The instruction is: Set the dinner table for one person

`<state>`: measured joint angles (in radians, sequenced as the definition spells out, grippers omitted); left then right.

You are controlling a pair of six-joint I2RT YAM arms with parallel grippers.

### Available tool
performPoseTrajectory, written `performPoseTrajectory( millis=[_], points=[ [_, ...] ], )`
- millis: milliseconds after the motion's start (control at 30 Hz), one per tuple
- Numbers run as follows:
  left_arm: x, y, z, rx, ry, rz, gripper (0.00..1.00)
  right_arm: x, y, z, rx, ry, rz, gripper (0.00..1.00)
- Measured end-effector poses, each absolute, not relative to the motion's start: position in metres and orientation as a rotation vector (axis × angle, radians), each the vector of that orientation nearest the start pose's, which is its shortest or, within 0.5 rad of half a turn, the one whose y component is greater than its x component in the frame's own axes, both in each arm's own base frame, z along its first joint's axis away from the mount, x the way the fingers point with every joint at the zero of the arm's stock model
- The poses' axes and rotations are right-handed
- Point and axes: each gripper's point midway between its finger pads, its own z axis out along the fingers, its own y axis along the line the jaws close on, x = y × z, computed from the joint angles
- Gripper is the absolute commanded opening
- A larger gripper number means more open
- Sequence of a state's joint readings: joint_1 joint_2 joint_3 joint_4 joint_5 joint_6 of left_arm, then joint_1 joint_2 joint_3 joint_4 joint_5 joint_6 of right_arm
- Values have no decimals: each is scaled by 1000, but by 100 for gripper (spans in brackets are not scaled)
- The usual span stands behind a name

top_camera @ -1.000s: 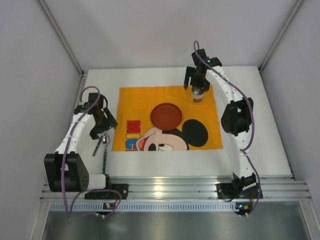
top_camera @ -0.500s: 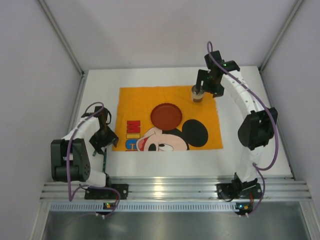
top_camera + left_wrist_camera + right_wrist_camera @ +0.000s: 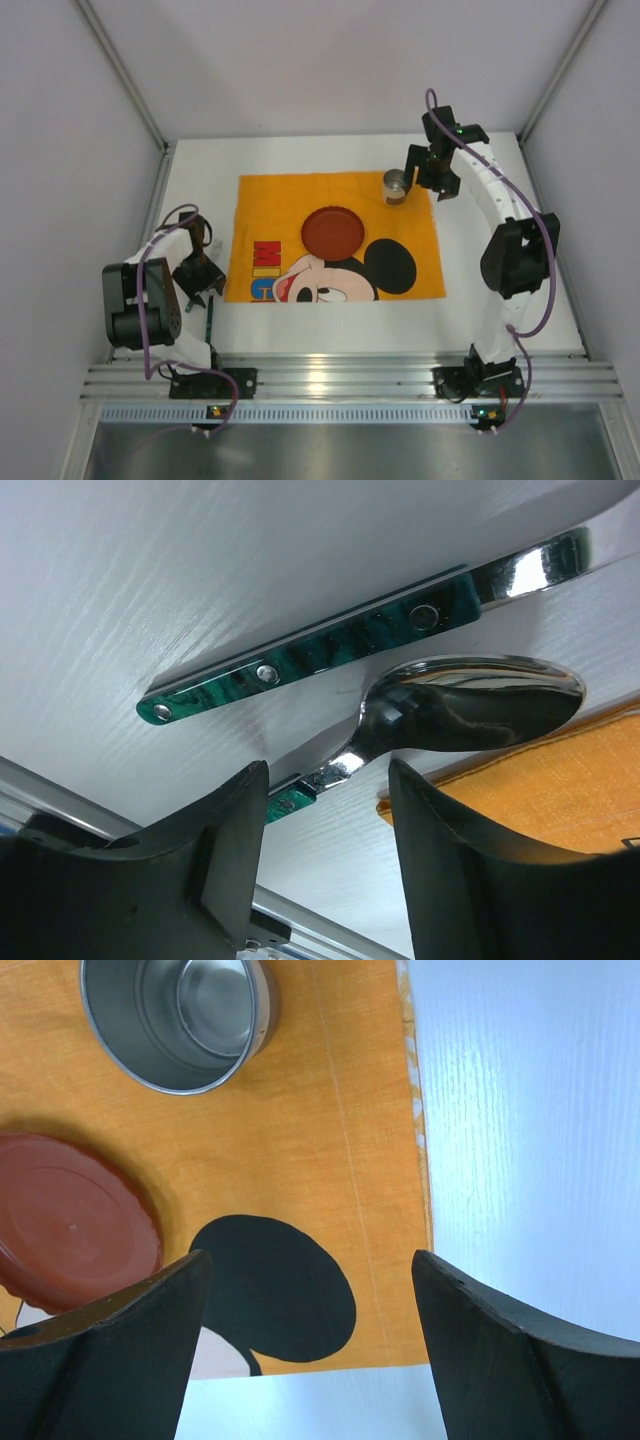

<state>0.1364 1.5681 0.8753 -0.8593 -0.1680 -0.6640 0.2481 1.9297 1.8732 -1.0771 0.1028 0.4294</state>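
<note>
On the bench (image 3: 330, 325), a large plain white matte top with a faint grain, lies an orange woven cloth (image 3: 280, 210) printed with a cartoon mouse, its edges inside the white surface. We see pale grey wall panels closing in three sides and a ribbed metal rail (image 3: 340, 378) along the near edge. A round, shallow, red-brown plate (image 3: 332, 231) sits mid-cloth. A shiny metal cup (image 3: 396, 186) stands upright near the cloth's far right corner. Left of the cloth, on bare bench, lie a polished spoon (image 3: 470, 705) and a second utensil (image 3: 310, 660) with a marbled green riveted handle, side by side. The left gripper (image 3: 328, 770) is partly open, its black fingers on either side of the spoon's neck with gaps showing, holding nothing. The right gripper (image 3: 310, 1280) is wide open and empty over the cloth's right edge, apart from the cup
</note>
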Motion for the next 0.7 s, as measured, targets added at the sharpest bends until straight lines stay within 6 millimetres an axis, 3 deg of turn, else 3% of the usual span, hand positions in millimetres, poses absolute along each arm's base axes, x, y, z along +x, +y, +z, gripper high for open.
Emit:
performPoseTrajectory(
  millis=[167, 367, 700],
  points=[
    [220, 30, 13, -1173, 2851, 207, 45, 421, 100, 164, 290, 2682, 77, 82],
    [227, 31, 13, -1154, 2933, 230, 44, 421, 98, 163, 290, 2686, 85, 82],
    [273, 54, 15, -1036, 2931, 339, 35, 423, 97, 164, 292, 2683, 87, 82]
  ],
)
